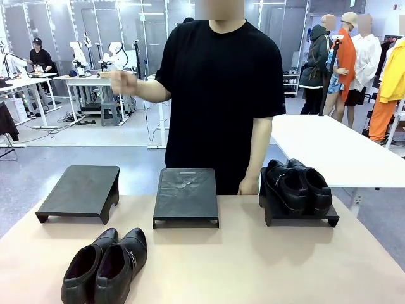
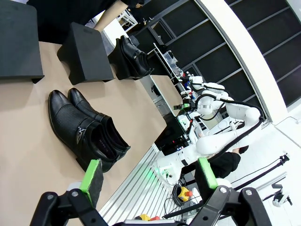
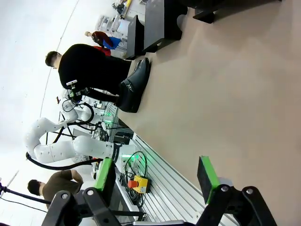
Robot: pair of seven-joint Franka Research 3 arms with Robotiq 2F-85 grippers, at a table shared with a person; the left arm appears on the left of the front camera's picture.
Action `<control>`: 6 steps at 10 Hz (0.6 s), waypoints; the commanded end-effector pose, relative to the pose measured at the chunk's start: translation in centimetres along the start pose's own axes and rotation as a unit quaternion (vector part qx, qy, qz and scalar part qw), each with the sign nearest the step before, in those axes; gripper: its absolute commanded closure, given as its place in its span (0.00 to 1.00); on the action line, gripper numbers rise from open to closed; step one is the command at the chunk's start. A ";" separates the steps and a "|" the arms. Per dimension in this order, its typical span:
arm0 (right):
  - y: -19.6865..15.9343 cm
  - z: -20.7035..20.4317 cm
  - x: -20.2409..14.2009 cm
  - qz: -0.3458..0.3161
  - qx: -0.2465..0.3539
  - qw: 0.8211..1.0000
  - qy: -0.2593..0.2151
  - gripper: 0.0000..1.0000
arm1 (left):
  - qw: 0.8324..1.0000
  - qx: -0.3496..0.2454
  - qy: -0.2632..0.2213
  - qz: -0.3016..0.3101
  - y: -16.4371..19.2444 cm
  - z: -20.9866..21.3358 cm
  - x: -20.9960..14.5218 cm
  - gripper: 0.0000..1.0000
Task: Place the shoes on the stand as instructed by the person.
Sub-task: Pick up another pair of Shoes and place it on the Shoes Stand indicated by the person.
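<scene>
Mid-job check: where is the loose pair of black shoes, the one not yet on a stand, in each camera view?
Front view: the loose pair sits lower left, near the bottom edge.
Left wrist view: the pair is left of centre, toes pointing up-left.
Right wrist view: the pair is above and left of centre.
Shared landmark: the empty stand just beyond the pair.
</scene>
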State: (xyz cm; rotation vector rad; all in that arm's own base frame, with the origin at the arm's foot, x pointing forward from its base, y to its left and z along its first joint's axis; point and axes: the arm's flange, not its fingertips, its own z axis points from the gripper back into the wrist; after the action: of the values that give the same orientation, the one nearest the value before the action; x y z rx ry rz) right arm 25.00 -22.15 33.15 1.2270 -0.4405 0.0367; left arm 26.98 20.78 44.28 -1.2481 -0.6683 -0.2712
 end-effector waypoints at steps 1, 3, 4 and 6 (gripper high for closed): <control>0.5 0.1 -0.2 -0.006 -0.001 1.000 0.004 0.11 | 1.000 -0.007 0.002 -0.011 0.0 0.1 -0.1 0.00; 0.5 0.1 -0.2 -0.006 -0.001 1.000 0.004 0.11 | 1.000 -0.007 0.002 -0.011 0.0 0.1 -0.1 0.00; 0.5 0.1 -0.2 -0.006 -0.001 1.000 0.004 0.11 | 1.000 -0.007 0.002 -0.011 0.0 0.1 -0.1 0.00; 0.5 0.1 -0.2 -0.006 -0.001 1.000 0.004 0.11 | 1.000 -0.007 0.002 -0.011 0.0 0.1 -0.1 0.00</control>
State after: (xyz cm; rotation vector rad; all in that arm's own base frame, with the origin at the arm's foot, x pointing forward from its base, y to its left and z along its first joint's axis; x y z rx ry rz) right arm 25.01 -22.14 33.15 1.2270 -0.4403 0.0370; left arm 26.98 20.78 44.28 -1.2482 -0.6683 -0.2712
